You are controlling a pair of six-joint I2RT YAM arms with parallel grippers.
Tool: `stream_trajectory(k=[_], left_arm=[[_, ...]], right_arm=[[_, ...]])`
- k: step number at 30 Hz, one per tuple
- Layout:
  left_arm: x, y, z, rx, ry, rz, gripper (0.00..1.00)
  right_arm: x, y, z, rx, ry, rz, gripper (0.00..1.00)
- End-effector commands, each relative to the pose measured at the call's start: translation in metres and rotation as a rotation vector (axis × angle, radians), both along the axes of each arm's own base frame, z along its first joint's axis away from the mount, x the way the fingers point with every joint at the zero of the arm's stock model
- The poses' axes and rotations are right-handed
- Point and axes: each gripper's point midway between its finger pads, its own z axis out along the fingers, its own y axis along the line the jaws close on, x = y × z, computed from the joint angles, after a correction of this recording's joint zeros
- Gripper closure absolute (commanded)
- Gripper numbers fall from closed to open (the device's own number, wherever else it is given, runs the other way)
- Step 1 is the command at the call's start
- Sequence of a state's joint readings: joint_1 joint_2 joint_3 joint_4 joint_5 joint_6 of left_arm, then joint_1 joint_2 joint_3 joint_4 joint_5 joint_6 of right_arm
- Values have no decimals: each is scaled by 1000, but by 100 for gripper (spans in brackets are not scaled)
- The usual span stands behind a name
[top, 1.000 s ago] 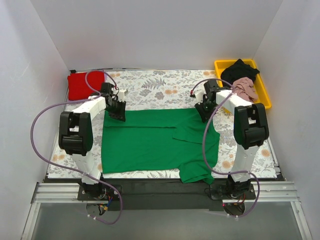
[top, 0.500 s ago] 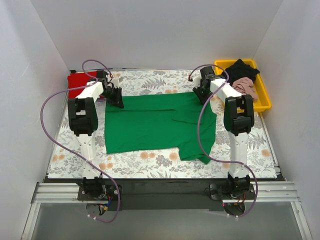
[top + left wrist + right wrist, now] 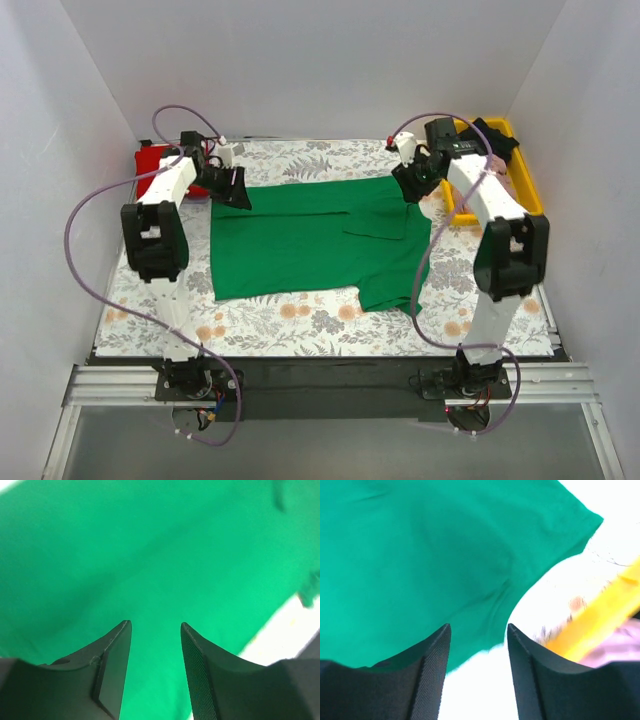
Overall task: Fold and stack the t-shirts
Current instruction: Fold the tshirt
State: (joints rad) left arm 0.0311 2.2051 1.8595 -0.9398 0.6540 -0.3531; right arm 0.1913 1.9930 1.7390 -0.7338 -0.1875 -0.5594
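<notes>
Left claw and right claw are hanging released over the far corners of the green t-shirt; I am seeing it lying crosswise on the worktop, extending nearward from both.

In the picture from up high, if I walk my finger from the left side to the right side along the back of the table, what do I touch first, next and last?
red t-shirt → left gripper → green t-shirt → right gripper → yellow tray
</notes>
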Motion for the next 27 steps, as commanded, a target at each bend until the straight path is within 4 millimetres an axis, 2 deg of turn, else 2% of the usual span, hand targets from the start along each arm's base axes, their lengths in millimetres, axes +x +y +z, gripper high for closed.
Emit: stream_trajectory(k=[1,2,3,5,6,8,9,11,12,15,19,23,27], left_arm=[[-55,-9,67,-54,-79,-105,57],[-64,-9,66,-50,-74,-114,57],[-73,-8,76,-43,-105,-123,57],[-93,-8,68,-39,-75,-120,57],[-99,-8,75,-37,-101,-119,57],[-110,-10,77,-52,-93,-113,57],[-119,-12,77,-56,-77,-114,57],[-126,-14,81,-73,-72,-117,57],[-130,-15,80,-77,-60,-115,57],[-138,-16,85,-86,-65,-111,57],[-144,-15,86,-72,-73,-107,57],[-148,-14,86,-69,-77,-105,57],[-149,-15,87,-73,-72,-104,57]], right_arm=[[-66,5,46,46,-15,165,50],[-87,-1,26,30,48,167,53],[-100,-3,21,25,73,180,56],[-128,-2,16,33,110,213,59],[-148,-1,1,29,164,226,60],[-169,3,-4,31,189,252,60],[-185,7,-15,21,228,270,61],[-195,13,-20,11,231,289,62],[-207,16,-30,5,264,295,62],[-217,21,-43,-44,263,316,65],[-237,19,-64,-113,294,340,66],[-253,24,-75,-152,314,385,66],[-266,38,-73,-138,325,433,67]])
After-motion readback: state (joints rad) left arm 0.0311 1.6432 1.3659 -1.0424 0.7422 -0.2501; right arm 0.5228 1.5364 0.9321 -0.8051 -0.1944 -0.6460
